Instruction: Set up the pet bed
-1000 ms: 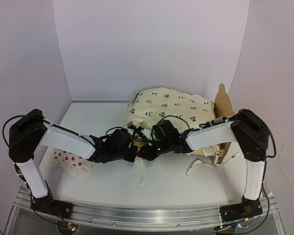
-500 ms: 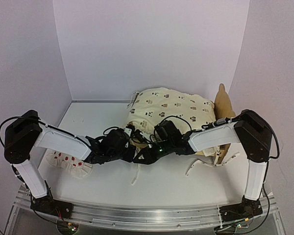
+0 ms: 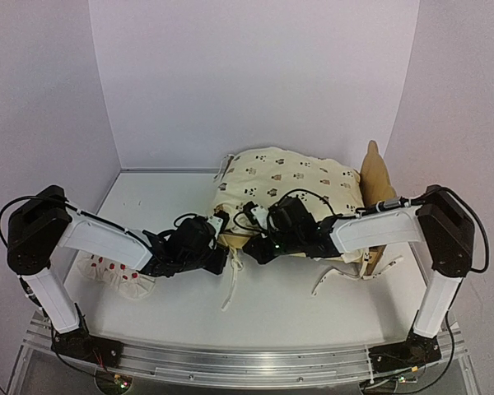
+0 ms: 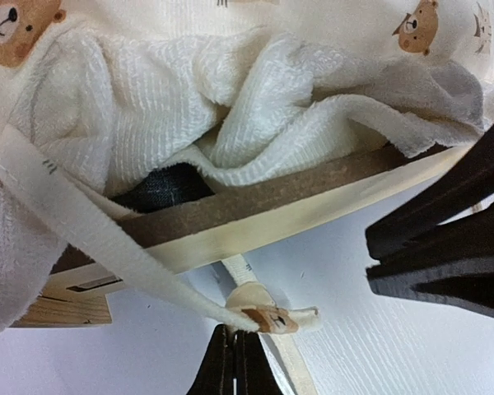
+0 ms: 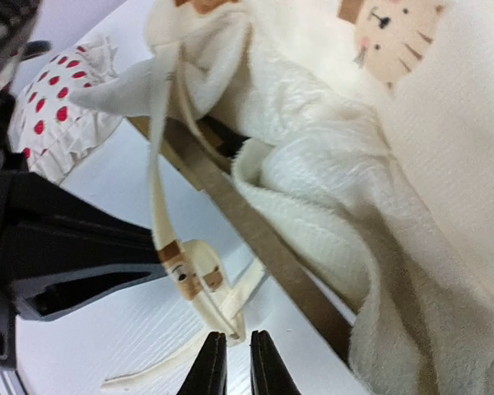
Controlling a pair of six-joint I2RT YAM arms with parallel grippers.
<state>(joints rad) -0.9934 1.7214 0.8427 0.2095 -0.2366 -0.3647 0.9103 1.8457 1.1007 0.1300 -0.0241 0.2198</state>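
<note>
At table rear right, the pale plywood pet bed [image 3: 376,174] lies under a cream animal-print quilt [image 3: 288,177]. Left gripper [image 4: 235,337], pressed together, pinches the quilt's cream fabric tie [image 4: 82,222], apparently for fastening. Right gripper [image 5: 237,341] sits nearly closed to the right of the knot, clear of it; grip empty.

pet bed [image 4: 255,206] rail: pale wood face, raw brown ply edge, matt. quilt [image 4: 189,99] over rail: printed cotton, waffle-weave underside. tie strap [image 4: 82,216] below rail: flat woven cloth. surface [image 4: 379,346]: white, matt, finely textured. left end effector [image 4: 235,346]: matt black plastic.
</note>
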